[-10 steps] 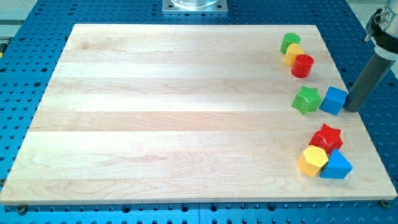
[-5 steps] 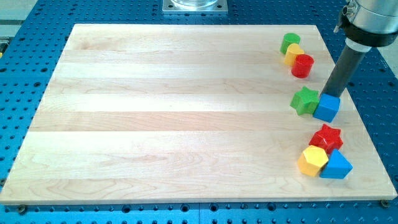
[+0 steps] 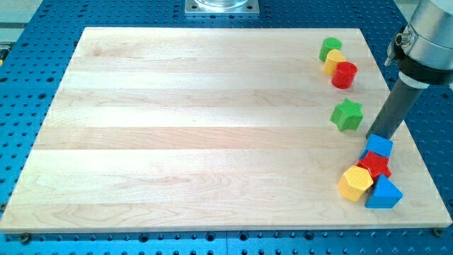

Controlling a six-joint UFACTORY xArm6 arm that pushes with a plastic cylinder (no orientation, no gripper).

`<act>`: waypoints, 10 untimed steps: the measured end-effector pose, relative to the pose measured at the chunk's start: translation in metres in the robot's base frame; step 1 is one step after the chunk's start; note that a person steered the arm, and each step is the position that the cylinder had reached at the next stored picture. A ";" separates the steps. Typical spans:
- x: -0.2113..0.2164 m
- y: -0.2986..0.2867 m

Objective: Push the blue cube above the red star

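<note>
Camera view, lower right: blue cube sits touching the red star along its upper edge. Tip rests against the cube's top; no fingers fitted, a bare rod. Risk: further downward push would drive the star into the yellow block and blue wedge, scattering the cluster.

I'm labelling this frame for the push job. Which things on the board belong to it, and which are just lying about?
Part of the job: blue cube, touching the red star on its upper side; my tip, at the cube's top edge.

Lying about: green star; yellow hexagonal block; blue triangular block; green, yellow and red blocks, top right.
</note>
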State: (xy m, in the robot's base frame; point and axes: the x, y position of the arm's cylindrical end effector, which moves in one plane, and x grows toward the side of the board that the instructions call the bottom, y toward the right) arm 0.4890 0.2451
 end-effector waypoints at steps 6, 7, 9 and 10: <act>0.009 -0.064; 0.021 -0.058; 0.023 -0.032; 0.023 -0.032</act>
State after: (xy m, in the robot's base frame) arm 0.5125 0.2129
